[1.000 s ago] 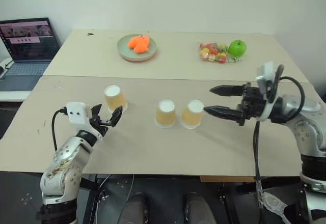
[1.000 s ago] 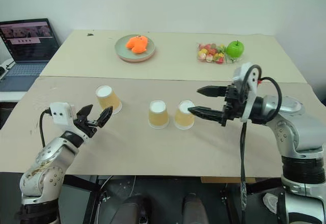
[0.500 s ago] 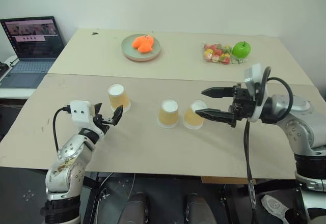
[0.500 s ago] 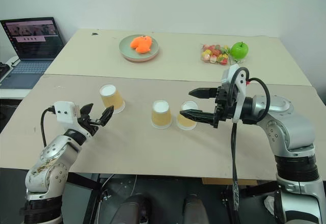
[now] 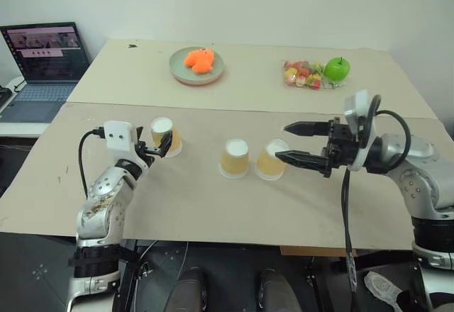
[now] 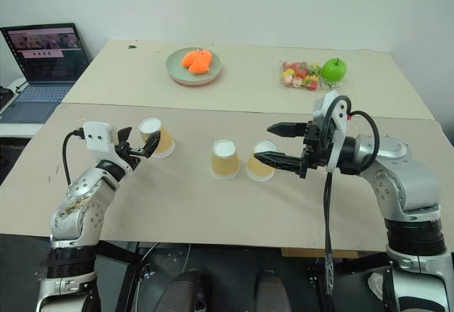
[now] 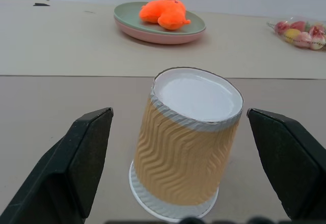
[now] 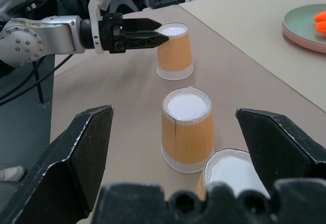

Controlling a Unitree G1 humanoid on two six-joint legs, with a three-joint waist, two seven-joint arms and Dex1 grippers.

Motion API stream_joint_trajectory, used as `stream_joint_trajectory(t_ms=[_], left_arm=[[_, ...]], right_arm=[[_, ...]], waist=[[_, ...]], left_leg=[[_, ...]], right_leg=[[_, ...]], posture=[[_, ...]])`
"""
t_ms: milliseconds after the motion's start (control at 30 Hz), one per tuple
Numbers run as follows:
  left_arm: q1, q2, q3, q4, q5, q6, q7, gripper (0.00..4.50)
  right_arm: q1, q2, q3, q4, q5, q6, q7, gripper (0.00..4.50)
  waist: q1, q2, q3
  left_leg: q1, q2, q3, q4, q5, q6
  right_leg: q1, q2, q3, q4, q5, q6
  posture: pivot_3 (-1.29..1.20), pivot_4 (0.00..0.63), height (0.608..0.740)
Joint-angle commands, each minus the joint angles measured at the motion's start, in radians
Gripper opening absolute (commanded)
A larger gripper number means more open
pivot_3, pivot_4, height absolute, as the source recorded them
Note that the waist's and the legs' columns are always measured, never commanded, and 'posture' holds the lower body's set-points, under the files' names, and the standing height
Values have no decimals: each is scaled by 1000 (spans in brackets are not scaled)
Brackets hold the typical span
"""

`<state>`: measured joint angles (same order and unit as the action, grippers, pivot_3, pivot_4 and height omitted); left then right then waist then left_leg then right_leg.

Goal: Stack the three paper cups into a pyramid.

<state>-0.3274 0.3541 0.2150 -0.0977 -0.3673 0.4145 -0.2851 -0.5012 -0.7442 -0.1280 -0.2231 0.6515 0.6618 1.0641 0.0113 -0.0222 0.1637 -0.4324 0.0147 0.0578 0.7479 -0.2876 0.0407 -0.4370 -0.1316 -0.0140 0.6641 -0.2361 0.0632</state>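
Note:
Three yellow-orange paper cups stand upside down on the near table. The left cup sits apart. The middle cup and right cup stand close together. My left gripper is open and level, and in the left wrist view the left cup stands between its fingers, which are clear of it. My right gripper is open and points left at the right cup, its lower fingertip close to that cup's side. The right wrist view shows the middle cup and right cup between its spread fingers.
On the far table are a green plate holding an orange toy, a bag of sweets and a green apple. An open laptop stands at the far left. A seam runs between the two tables.
My left gripper has moved forward to the left cup, so its open fingers now flank it. The right gripper has moved slightly left. The head views shifted early on.

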Motion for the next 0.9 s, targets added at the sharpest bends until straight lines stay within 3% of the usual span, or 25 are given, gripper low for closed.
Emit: stream_joint_trajectory(t_ms=[33, 600, 700, 800, 900], left_arm=[[-38, 12, 1, 20, 15, -38, -18, 4500], [-139, -17, -54, 167, 82, -113, -51, 4500], [-144, -17, -52, 180, 93, -119, -40, 3805], [-151, -19, -59, 186, 95, -110, -45, 2701], [-161, -23, -69, 181, 101, -110, -47, 2701]], right_arm=[[2, -14, -49, -44, 24, -24, -11, 4479], [37, -10, -83, -69, 26, -27, -53, 4479], [43, -11, -87, -69, 22, -29, -56, 4500], [43, -11, -89, -70, 23, -29, -60, 4500], [38, -11, -86, -69, 23, -30, -64, 4500]], waist=[[0, 0, 0], [-1, 0, 0], [0, 0, 0], [0, 0, 0], [0, 0, 0]], left_leg=[[0, 0, 0, 0, 0, 0], [0, 0, 0, 0, 0, 0], [0, 0, 0, 0, 0, 0], [0, 0, 0, 0, 0, 0], [0, 0, 0, 0, 0, 0]], right_leg=[[0, 0, 0, 0, 0, 0], [0, 0, 0, 0, 0, 0], [0, 0, 0, 0, 0, 0], [0, 0, 0, 0, 0, 0], [0, 0, 0, 0, 0, 0]], posture=[[0, 150, 676], [0, 150, 676], [0, 150, 676], [0, 150, 676], [0, 150, 676]])
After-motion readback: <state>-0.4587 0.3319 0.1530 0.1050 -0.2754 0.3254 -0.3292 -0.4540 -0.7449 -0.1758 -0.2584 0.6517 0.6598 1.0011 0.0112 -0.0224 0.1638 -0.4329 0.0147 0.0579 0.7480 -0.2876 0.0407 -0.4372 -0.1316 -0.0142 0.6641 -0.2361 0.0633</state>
